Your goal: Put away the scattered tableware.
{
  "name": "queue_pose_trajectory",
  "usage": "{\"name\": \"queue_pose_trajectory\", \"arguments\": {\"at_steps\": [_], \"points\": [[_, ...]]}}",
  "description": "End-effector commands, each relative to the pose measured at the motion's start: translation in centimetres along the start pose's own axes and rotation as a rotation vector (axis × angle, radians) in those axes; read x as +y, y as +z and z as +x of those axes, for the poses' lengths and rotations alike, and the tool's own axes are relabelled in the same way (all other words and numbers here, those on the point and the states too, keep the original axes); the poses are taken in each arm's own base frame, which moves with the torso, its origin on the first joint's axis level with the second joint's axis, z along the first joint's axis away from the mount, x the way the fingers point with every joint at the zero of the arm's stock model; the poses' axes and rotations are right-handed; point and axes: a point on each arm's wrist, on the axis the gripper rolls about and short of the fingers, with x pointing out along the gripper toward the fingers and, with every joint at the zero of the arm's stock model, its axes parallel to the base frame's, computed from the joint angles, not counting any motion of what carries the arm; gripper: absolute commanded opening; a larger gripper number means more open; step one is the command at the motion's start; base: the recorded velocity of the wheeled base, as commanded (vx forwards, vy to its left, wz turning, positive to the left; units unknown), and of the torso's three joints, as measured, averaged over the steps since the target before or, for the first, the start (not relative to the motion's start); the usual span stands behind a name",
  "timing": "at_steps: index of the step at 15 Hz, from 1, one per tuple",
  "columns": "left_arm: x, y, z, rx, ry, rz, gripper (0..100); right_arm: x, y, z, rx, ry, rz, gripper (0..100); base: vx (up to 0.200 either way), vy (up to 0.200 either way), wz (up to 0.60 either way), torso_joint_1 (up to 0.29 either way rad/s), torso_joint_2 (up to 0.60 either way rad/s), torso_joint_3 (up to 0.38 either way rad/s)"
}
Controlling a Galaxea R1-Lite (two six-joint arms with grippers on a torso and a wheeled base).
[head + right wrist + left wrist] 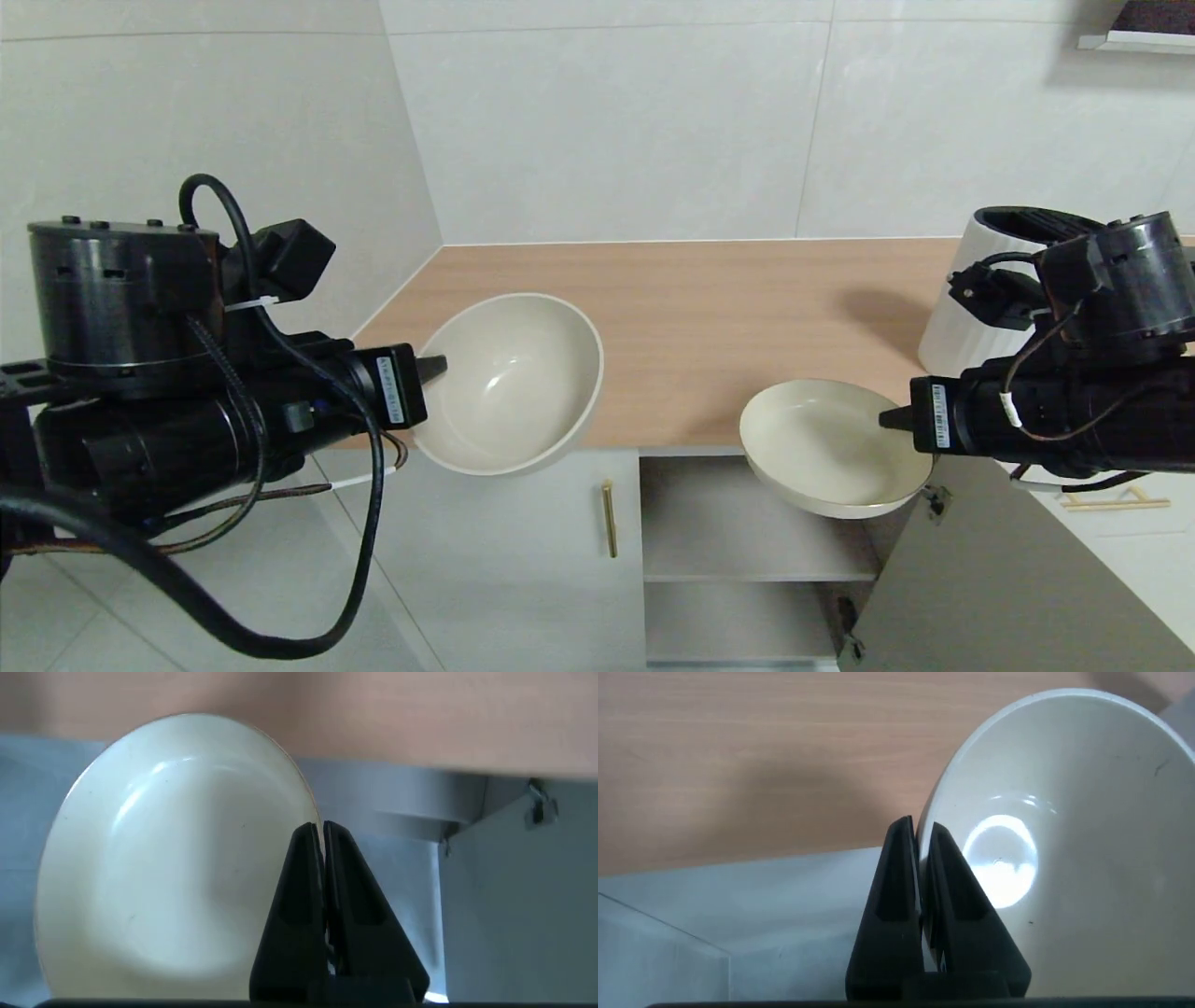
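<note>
- Right now the left gripper (437, 366) is clamping its two fingers tight on the rim of a deep bowl (512, 383), one finger inside the wall and one outside.
- That cream bowl is hanging in the air, tipped so that its hollow is facing up and back toward the robot. It is sitting over the front edge of the wooden countertop (709, 308), near the corner where the two tiled walls are meeting.
- From the left wrist, the gripper (920, 831) is showing only a thin gap between its fingers, with the bowl (1083, 840) edge pinched in it and light glinting on the glaze.
- Meanwhile the right gripper (887, 419) is pinching the rim of a shallow dish (826, 446) in the same way, fingers closed on it.
- This dish is also being held off the counter, slightly tilted, in front of the counter edge and above the open cabinet (738, 523).
- From the right wrist, the gripper (320, 833) is biting the dish (177, 859) at its edge.
- The two pieces are hanging well apart from each other.
- A cabinet door (990, 588) is standing swung open, baring an inner shelf (747, 571).
- A brass handle (609, 519) is showing on the closed door next to it.
- A white container (971, 308) with a dark top is standing on the counter behind the right arm.
</note>
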Motion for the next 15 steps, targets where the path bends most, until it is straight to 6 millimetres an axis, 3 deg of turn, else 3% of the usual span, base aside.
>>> {"name": "queue_pose_trajectory", "arguments": {"at_steps": [1, 10, 15], "points": [[0.0, -0.1, -0.1, 0.000, -0.002, 0.001, 0, -0.2, -0.4, -0.4, 0.002, 0.000, -0.003, 0, 0.000, 0.000, 0.00, 0.000, 0.00, 0.000], [-0.1, -0.9, 0.0, 0.063, 0.002, 0.014, 0, -0.5, -1.7, 1.4, 0.079, -0.028, -0.050, 0, 0.000, 0.000, 0.00, 0.000, 0.00, 0.000], [-0.3, -1.3, 0.3, 0.103, -0.017, 0.021, 0, -0.6, -2.3, 2.7, 0.121, -0.042, -0.061, 0, 0.000, 0.000, 0.00, -0.157, 0.37, 0.208]]}}
